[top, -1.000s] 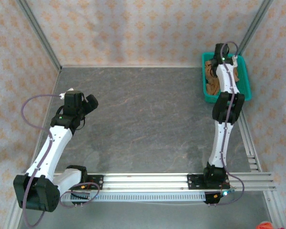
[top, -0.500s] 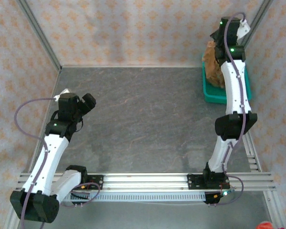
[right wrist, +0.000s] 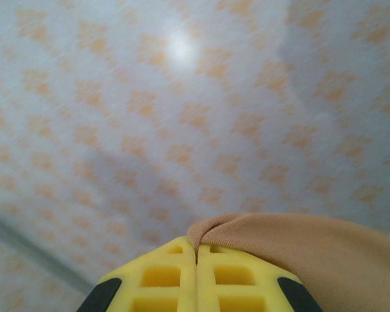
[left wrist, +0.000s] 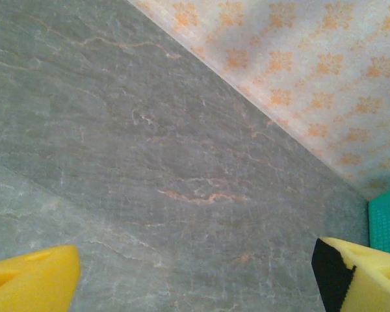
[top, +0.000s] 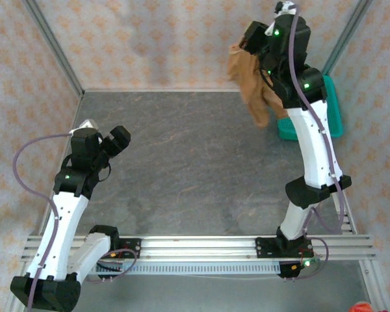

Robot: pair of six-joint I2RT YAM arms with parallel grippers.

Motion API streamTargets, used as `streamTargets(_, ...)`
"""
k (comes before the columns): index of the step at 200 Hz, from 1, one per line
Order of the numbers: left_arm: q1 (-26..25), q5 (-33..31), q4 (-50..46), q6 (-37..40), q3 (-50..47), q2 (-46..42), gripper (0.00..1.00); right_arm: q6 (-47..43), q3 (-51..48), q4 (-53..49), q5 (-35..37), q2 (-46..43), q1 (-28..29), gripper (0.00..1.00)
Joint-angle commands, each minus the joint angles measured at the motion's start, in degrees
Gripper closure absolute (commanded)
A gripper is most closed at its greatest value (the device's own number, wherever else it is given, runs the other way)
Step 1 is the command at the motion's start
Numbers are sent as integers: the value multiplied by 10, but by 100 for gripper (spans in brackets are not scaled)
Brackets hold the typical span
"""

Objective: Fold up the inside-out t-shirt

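Hoisted from the basket (top: 335, 116), the shirt (top: 252, 81) hangs bunched above-left of it, right fingers (right wrist: 194, 260) clamped on one fold, left fingers (top: 119, 138) apart; so thin a pinch may slip.

Desk (top: 201, 162): grey stone-patterned surface with faint orange veining, flat, enclosed by patterned walls. One teal basket (top: 333, 110) stands on it at the far right corner. Aluminium rail (top: 201, 247) spans the near edge.
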Motion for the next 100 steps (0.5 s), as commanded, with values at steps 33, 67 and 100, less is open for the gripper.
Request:
streamTargets(33, 2, 33, -12, -2, -11, -16, 7, 74, -147, 29, -49, 29, 34, 100)
streamTargets(67, 2, 56, -22, 17, -33, 14, 10, 161, -325, 91, -16, 60, 12, 100)
streamTargets(100, -5, 72, -29, 14, -55, 48, 13, 201, -339, 11, -28, 113, -64, 49)
